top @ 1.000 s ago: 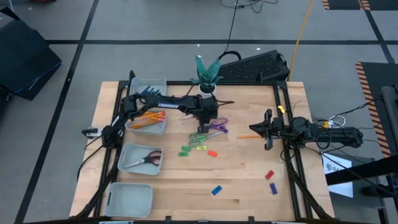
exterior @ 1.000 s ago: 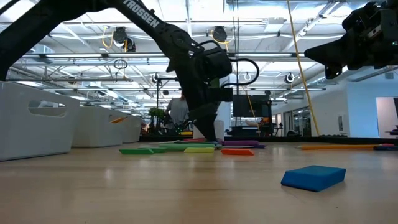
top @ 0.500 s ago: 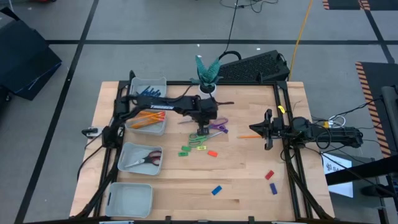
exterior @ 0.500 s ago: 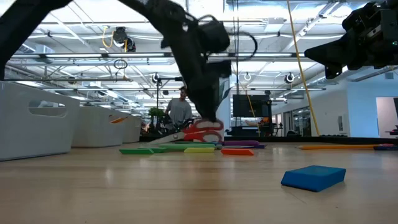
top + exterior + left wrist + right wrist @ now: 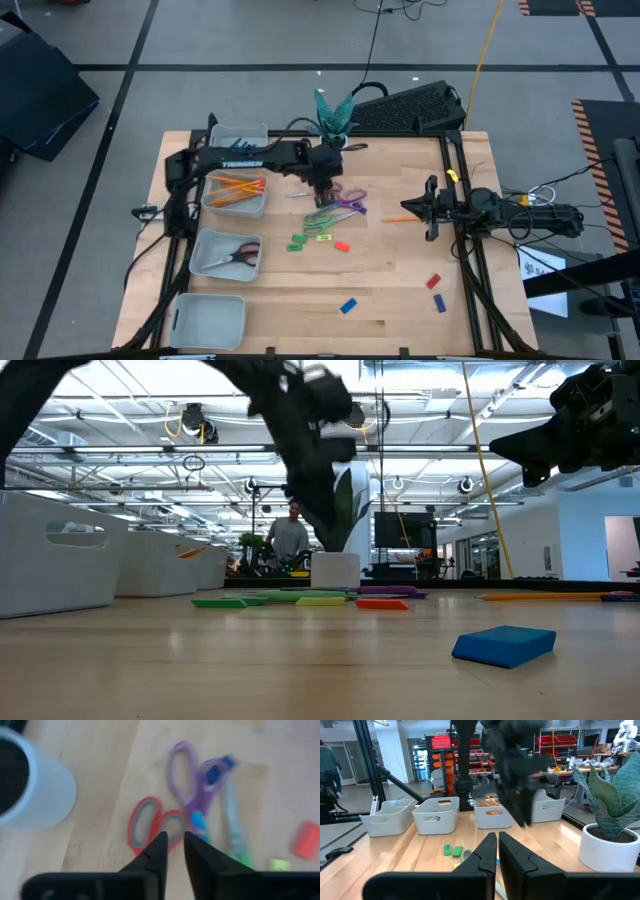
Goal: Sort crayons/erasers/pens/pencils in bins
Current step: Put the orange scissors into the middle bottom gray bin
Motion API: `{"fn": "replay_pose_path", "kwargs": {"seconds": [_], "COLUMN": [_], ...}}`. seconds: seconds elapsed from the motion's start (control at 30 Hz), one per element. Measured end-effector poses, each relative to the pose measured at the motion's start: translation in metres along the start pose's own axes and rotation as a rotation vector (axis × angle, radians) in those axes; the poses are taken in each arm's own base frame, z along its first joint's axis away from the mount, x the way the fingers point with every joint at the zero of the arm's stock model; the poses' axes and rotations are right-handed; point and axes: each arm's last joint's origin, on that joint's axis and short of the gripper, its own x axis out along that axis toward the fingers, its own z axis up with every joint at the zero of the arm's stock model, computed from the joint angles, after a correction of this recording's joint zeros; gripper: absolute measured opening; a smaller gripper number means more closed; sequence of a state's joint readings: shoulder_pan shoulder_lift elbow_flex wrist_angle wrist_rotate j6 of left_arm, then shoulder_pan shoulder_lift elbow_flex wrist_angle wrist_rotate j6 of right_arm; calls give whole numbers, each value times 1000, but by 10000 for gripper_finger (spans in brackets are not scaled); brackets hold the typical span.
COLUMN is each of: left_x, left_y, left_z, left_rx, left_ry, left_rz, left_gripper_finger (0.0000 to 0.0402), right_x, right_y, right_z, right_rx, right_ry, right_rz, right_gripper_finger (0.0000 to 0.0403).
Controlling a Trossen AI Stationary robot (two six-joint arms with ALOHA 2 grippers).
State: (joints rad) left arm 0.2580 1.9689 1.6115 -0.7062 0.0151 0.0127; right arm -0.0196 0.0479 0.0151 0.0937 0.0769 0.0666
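Above the scissors (image 5: 165, 822), the left gripper (image 5: 172, 847) has lifted up with fingers slightly open and nothing in them, so the scissors stay unsorted.

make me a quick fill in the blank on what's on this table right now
1. The bin holding the orange pencils sits on the table's ____ side in the high view.
2. The left tool hovers above scissors with ____ handles.
3. The white pot holds a ____.
4. The bin nearer the front holds a pair of ____.

Missing words: left; red; plant; scissors
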Motion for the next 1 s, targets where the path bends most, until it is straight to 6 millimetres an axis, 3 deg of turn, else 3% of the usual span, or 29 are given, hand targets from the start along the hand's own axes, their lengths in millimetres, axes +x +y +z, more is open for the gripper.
{"fn": "replay_pose_path", "kwargs": {"seconds": [0.2, 0.33, 0.73, 1.0], "left_x": [53, 79, 76, 98], "left_y": [44, 54, 46, 39], "left_z": [-15, -24, -12, -16], "left_rx": [-106, -125, -122, -114], "left_ry": [113, 162, 54, 62], "left_rz": [51, 93, 86, 119], "left_gripper_finger": [120, 126, 127, 127], "right_x": [0, 0, 0, 0], "right_y": [0, 0, 0, 0], "right_z": [0, 0, 0, 0], "right_rx": [0, 0, 0, 0], "right_ry": [0, 0, 0, 0], "right_rz": [0, 0, 0, 0], "right_gripper_finger": [13, 13, 13, 13]}}
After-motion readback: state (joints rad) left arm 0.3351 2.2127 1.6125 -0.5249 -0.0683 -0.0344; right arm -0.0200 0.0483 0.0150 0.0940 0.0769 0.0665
